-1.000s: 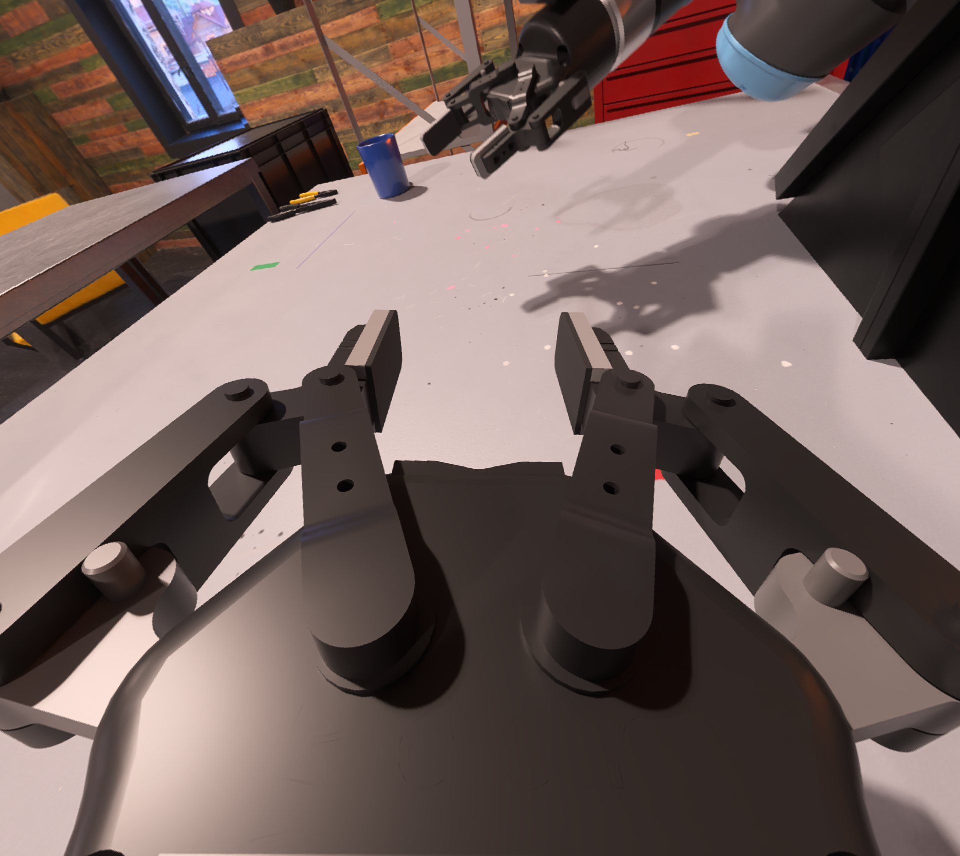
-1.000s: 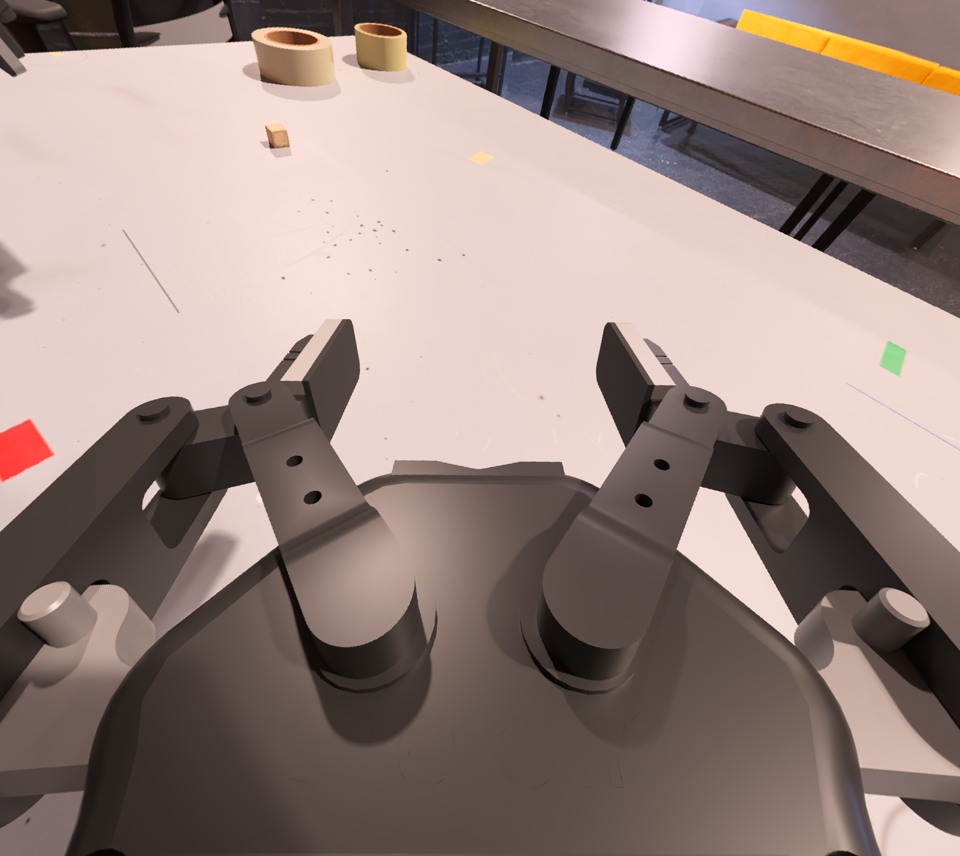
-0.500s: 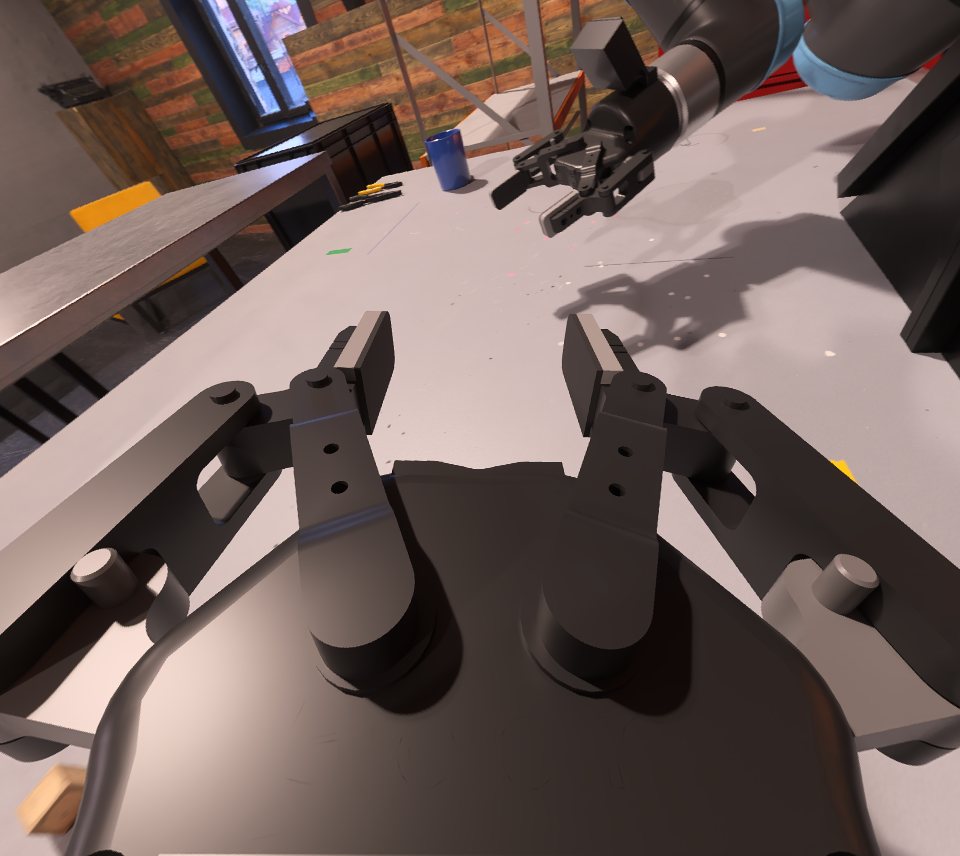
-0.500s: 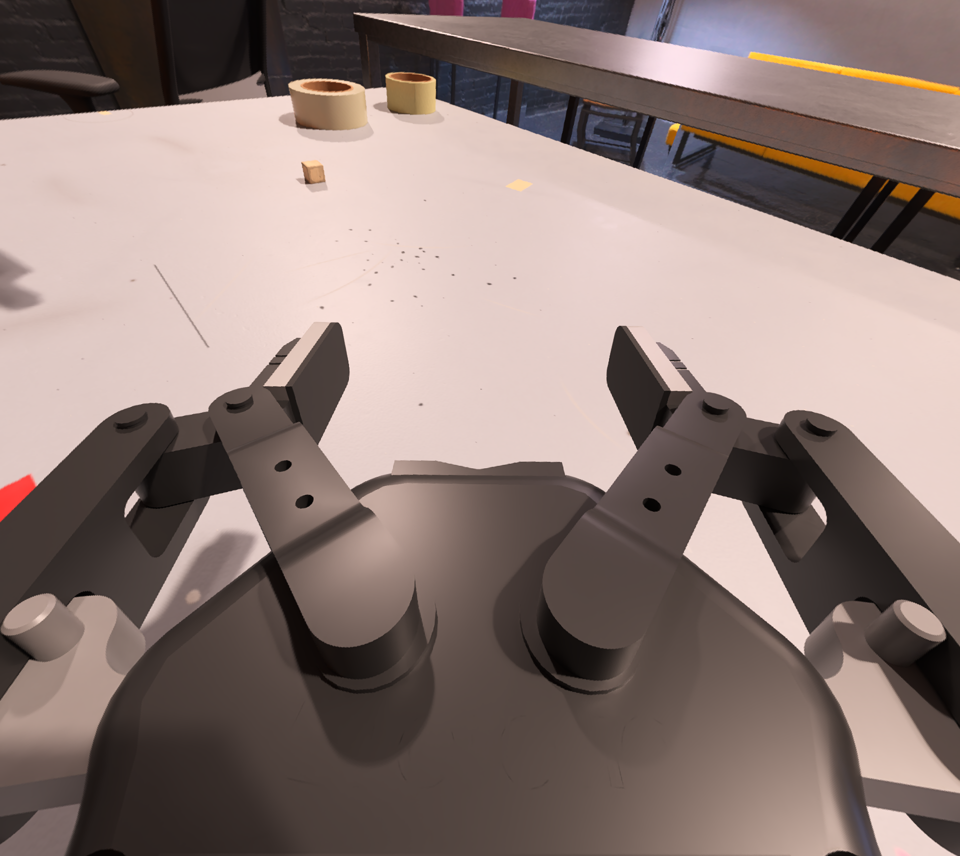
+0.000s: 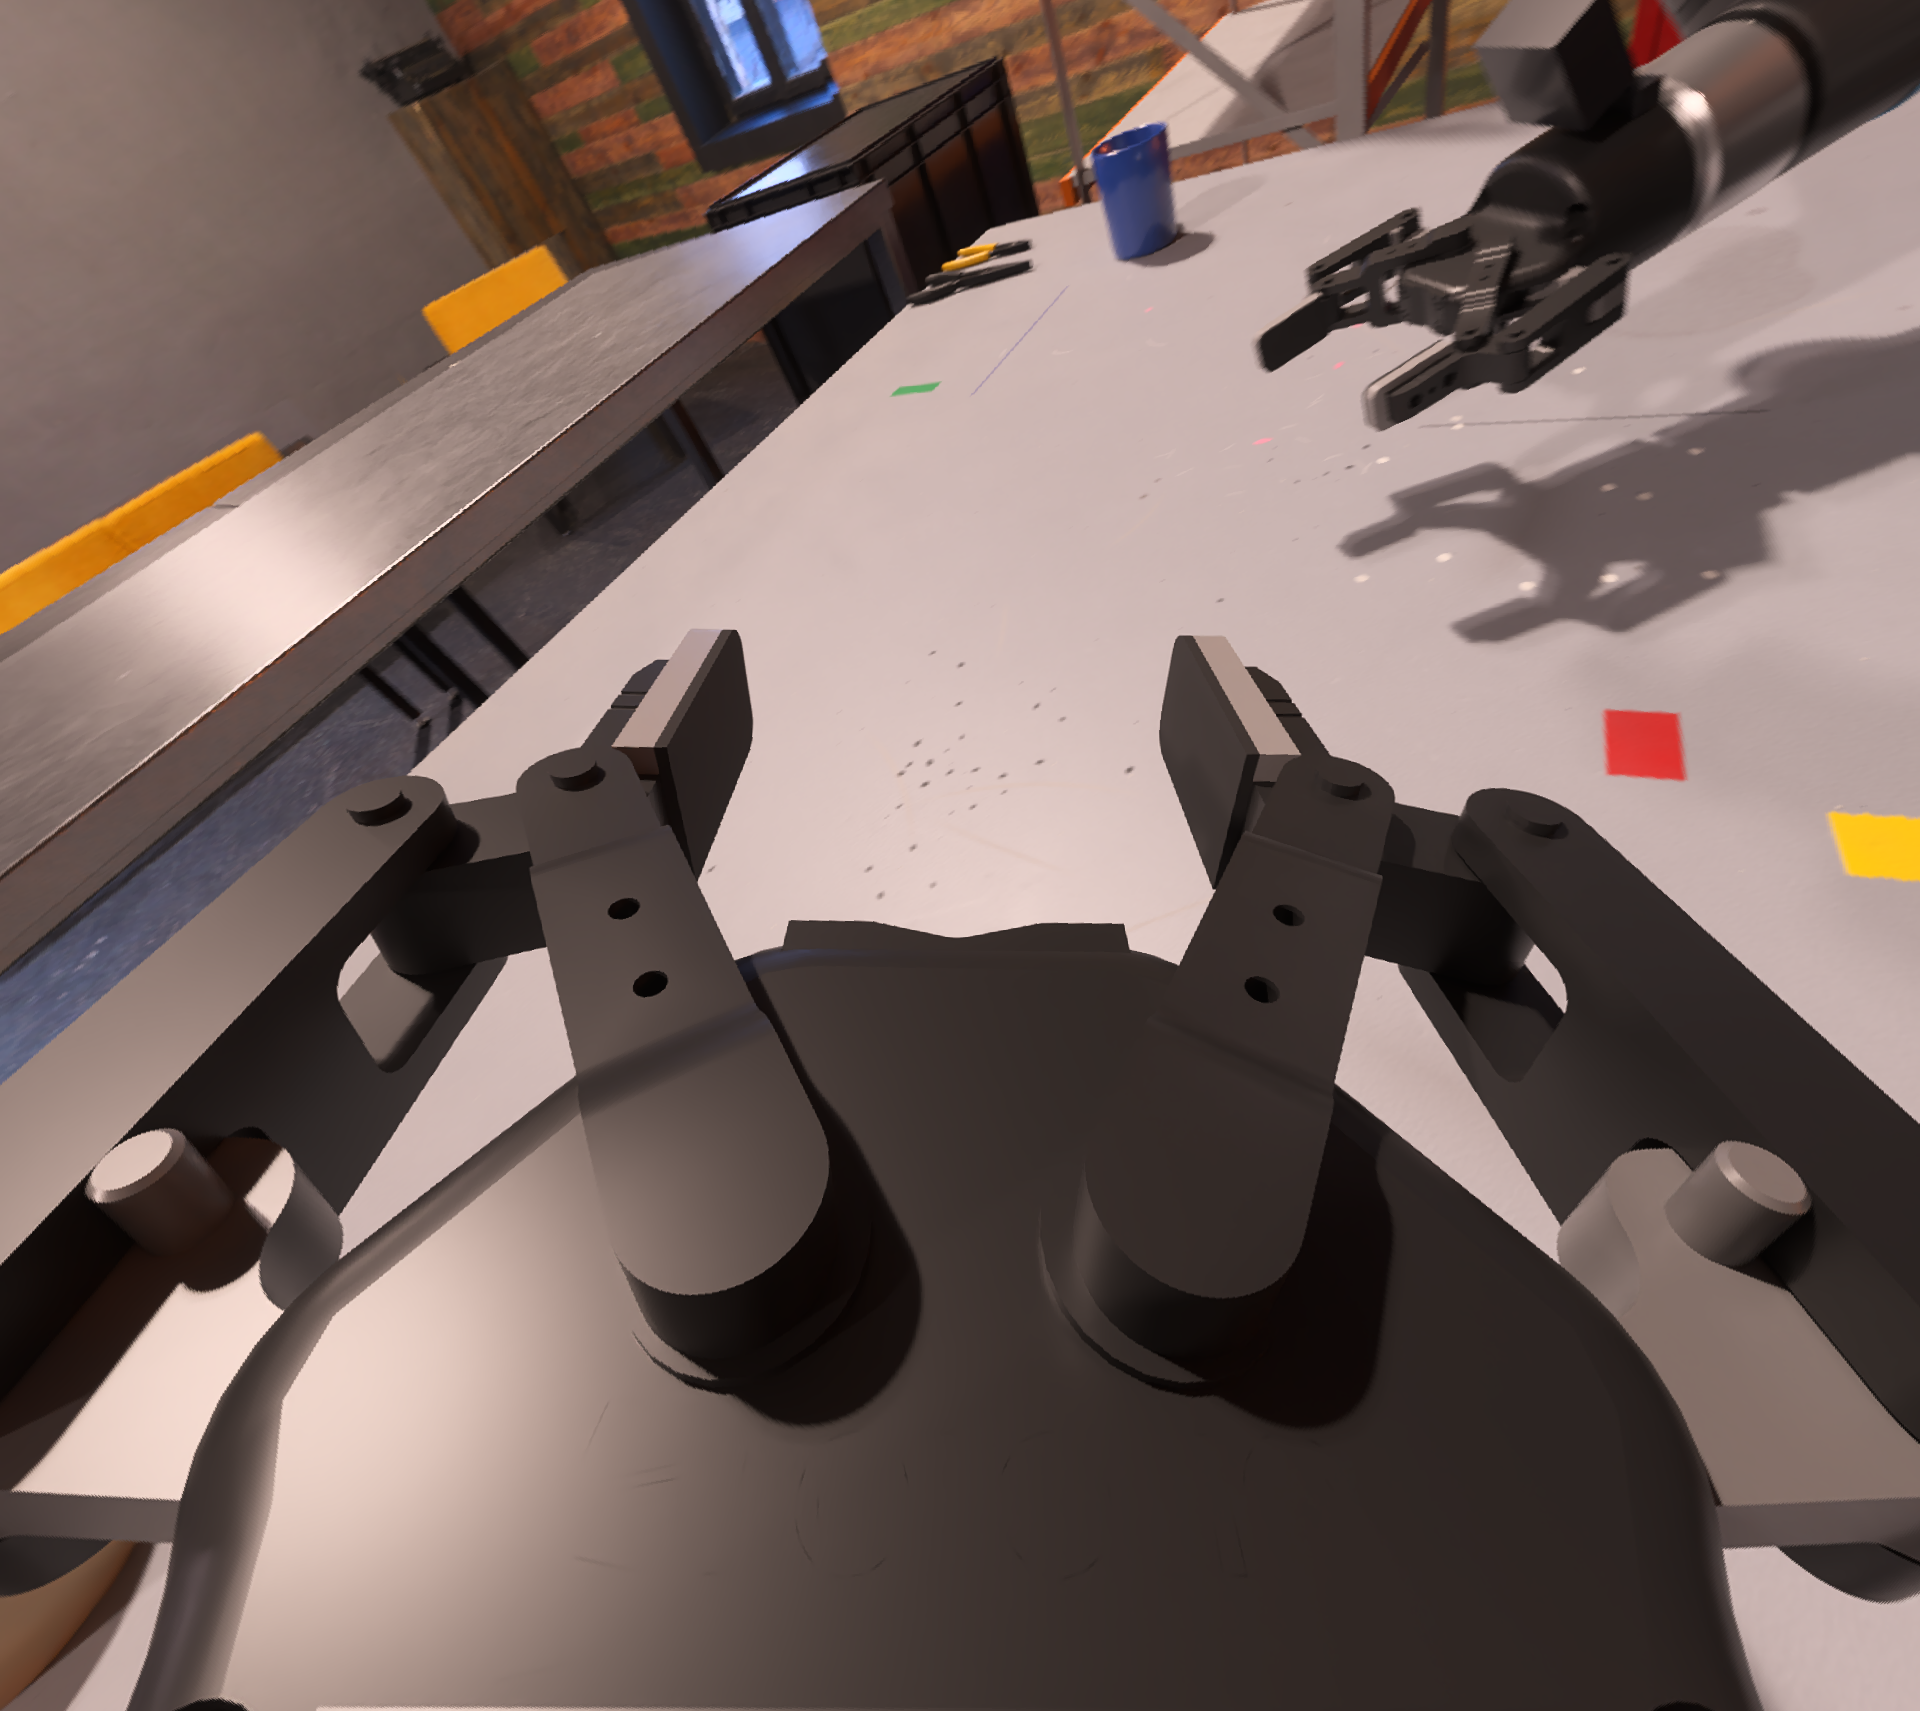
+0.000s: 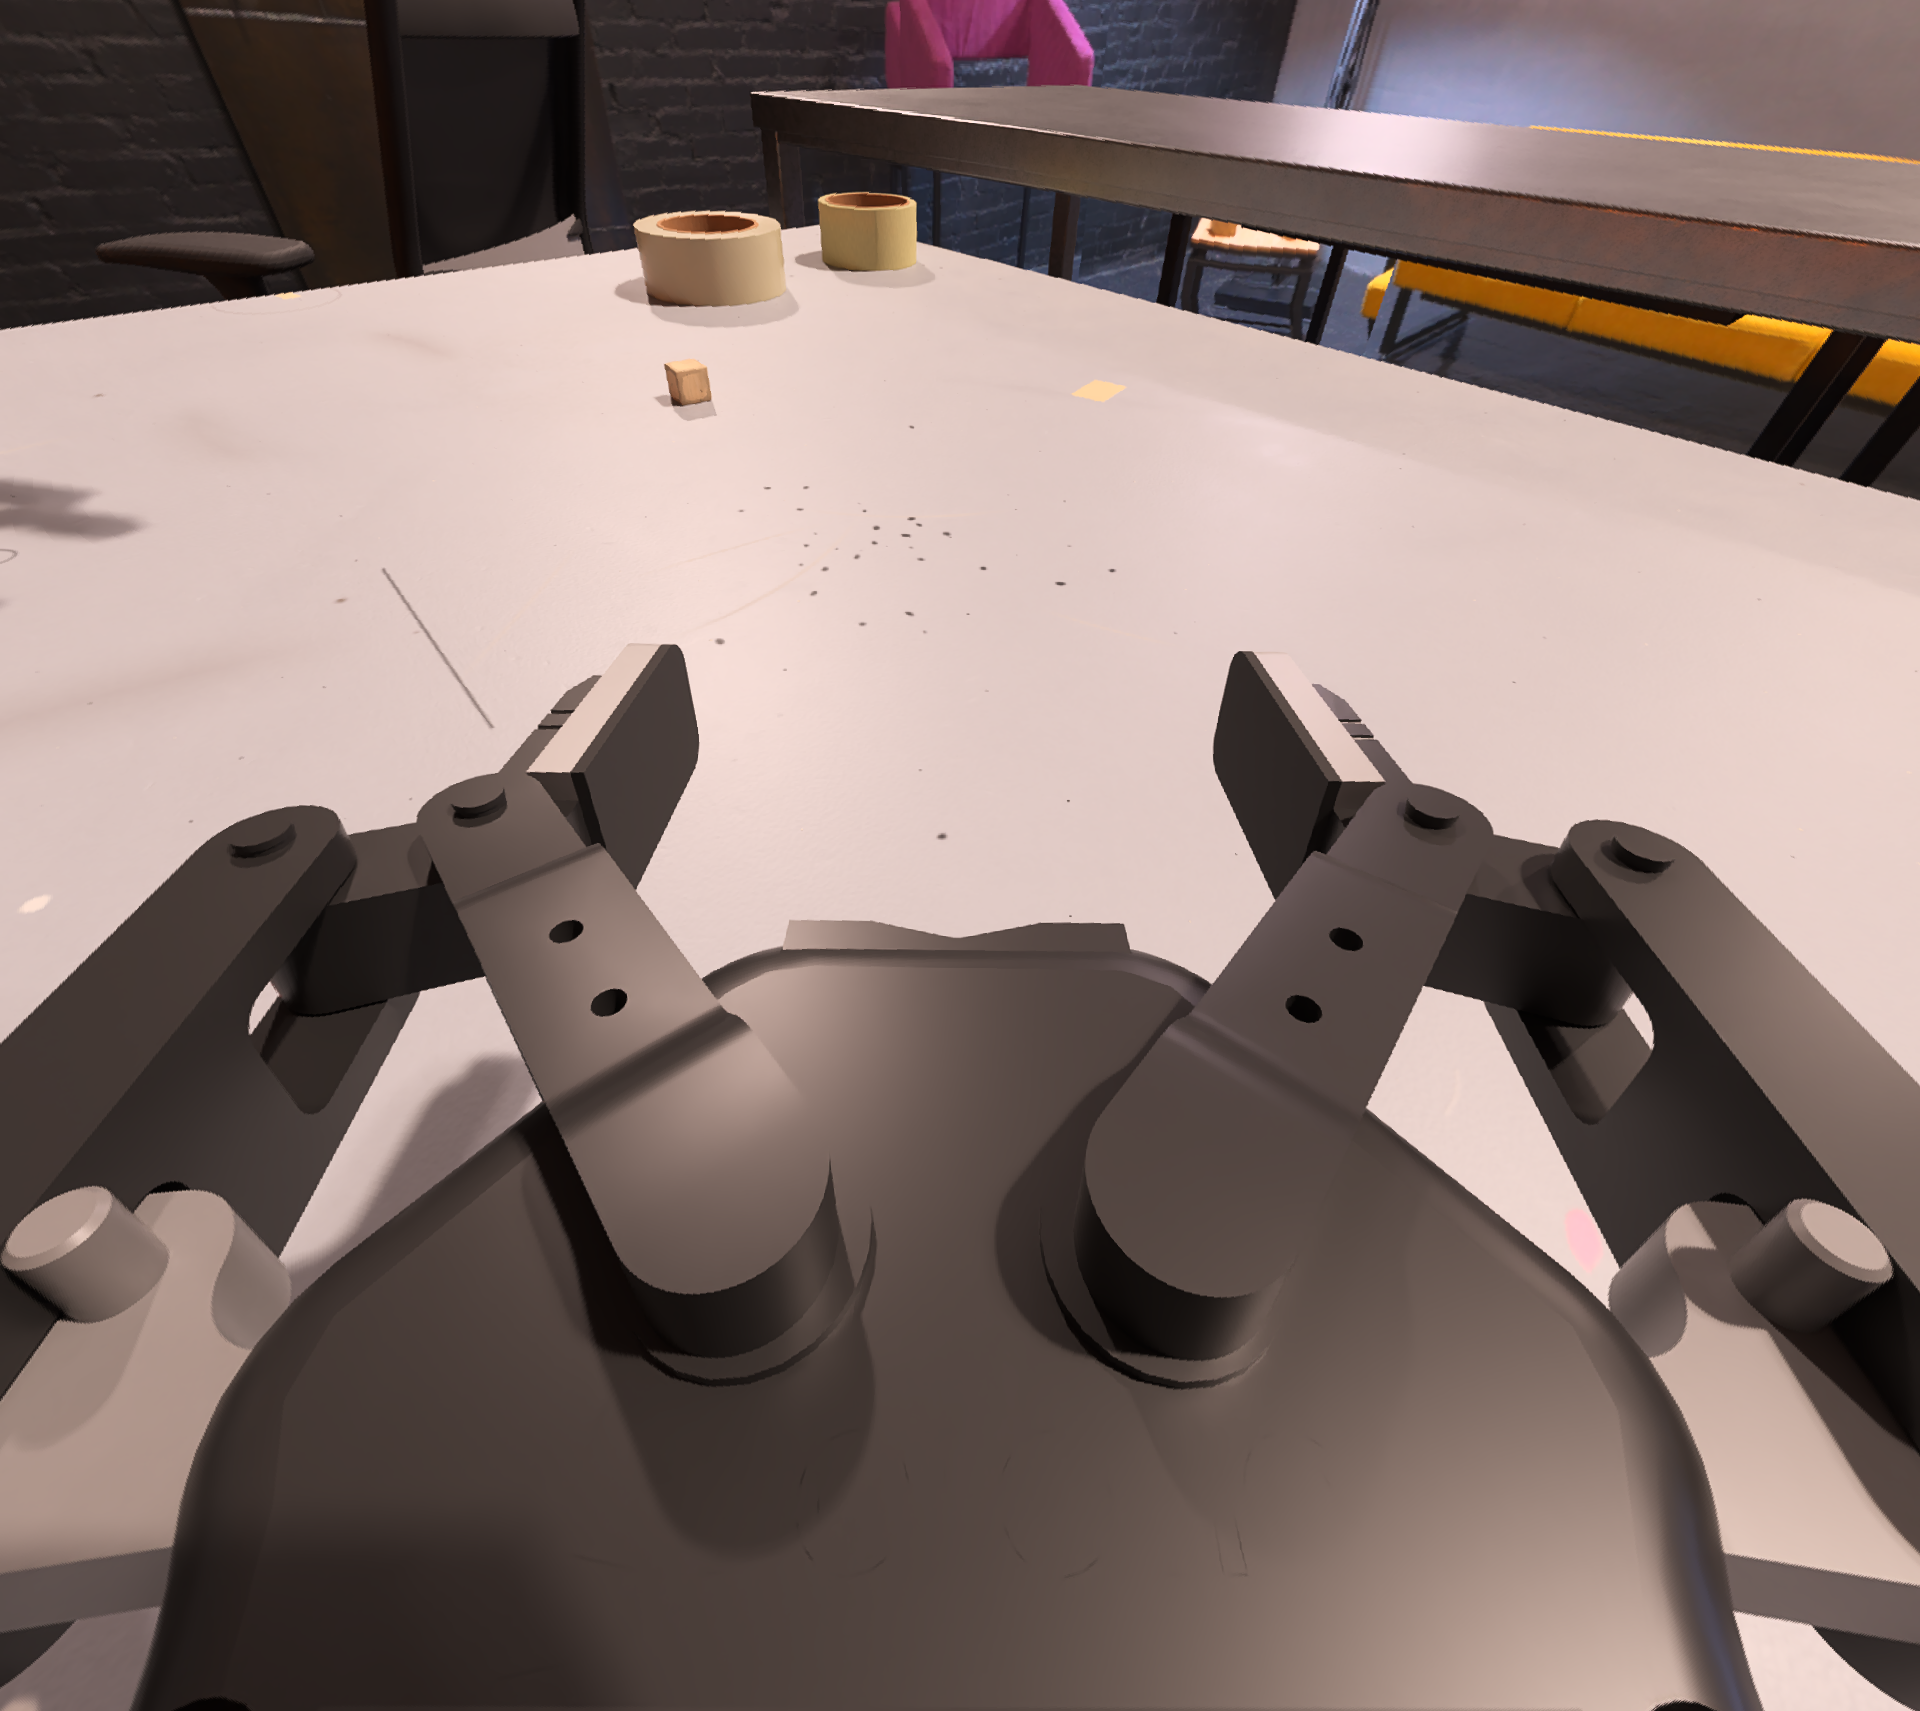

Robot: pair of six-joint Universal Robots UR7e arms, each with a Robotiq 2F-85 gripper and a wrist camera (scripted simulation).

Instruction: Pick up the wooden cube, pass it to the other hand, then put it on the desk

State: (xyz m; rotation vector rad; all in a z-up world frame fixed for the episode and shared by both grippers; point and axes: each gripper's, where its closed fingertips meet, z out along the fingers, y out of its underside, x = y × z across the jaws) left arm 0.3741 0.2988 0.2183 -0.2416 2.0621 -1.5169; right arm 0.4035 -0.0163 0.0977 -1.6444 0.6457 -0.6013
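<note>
The small wooden cube (image 6: 687, 383) sits on the white desk (image 6: 1351, 622), far ahead of my right gripper (image 6: 956, 726) and a little to its left. The right gripper is open and empty, low over the desk. My left gripper (image 5: 956, 716) is open and empty above the desk (image 5: 831, 539). The right gripper also shows in the left wrist view (image 5: 1340, 368), at the upper right, open, its shadow on the desk below it. The cube is not clearly seen in the left wrist view.
Two tape rolls (image 6: 710, 259) (image 6: 868, 231) stand behind the cube. A blue cup (image 5: 1135, 191) and hand tools (image 5: 977, 264) lie at the desk's far end. A dark side table (image 5: 312, 539) (image 6: 1455, 165) runs along the desk's edge. A tan shape (image 5: 62, 1599) shows behind my left gripper.
The left wrist view has swung, so the right arm now sits farther to its right. The right gripper has sunk lower and looks more level at the cube. Both grippers stay open.
</note>
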